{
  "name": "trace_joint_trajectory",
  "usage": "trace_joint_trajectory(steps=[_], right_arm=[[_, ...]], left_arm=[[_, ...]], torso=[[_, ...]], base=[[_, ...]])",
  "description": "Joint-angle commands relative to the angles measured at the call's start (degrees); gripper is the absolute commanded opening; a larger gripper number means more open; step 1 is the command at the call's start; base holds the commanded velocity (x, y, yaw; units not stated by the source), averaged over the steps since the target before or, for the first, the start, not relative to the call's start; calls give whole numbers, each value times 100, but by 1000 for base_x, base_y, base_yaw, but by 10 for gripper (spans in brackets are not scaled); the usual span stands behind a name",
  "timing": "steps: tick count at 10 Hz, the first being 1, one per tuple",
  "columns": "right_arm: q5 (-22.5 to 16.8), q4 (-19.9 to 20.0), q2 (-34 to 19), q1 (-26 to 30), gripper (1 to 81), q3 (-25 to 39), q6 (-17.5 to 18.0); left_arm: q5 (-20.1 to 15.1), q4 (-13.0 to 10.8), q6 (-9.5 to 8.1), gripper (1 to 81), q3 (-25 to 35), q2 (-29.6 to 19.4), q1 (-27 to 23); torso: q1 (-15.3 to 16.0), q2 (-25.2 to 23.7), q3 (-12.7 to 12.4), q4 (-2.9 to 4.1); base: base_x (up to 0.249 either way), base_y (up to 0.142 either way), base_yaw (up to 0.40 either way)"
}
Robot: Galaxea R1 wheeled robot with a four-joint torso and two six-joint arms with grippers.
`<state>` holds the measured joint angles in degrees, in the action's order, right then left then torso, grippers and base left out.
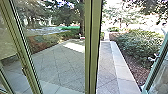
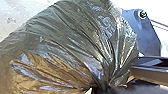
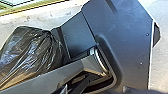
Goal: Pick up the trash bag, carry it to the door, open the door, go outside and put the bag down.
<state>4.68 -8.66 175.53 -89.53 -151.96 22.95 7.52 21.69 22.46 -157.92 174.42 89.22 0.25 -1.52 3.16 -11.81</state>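
In the left wrist view the dark, shiny trash bag (image 2: 62,47) looms large, its folds drawn together into a neck where my left gripper (image 2: 102,87) is shut on it. Part of the same bag (image 3: 32,52) appears in the right wrist view, beyond a grey arm link. At the right of the head view a door leaf (image 1: 158,61) with a pale green frame stands at an angle, swung away from the upright post (image 1: 93,47). Between post and leaf the paving outside shows.
Tall glass panes in green frames (image 1: 26,52) cover the left of the head view. Outside lie diagonal-patterned paving (image 1: 58,62), a pale kerb strip (image 1: 122,67) and, right of it, a mulch bed with a bushy hedge (image 1: 135,43). A tree trunk stands farther off.
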Motion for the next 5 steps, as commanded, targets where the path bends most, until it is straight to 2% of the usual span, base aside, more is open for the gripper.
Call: trace_joint_trajectory(steps=[1,5], right_arm=[[-266,-48,90,246,811,88,-28],[-248,-5,99,194,811,71,-19]], left_arm=[[-304,-68,48,10,-11,14,-252],[-313,-86,119,10,-11,23,-269]], torso=[[0,0,0,0],[0,0,0,0]], base=[[0,0,0],[0,0,0]])
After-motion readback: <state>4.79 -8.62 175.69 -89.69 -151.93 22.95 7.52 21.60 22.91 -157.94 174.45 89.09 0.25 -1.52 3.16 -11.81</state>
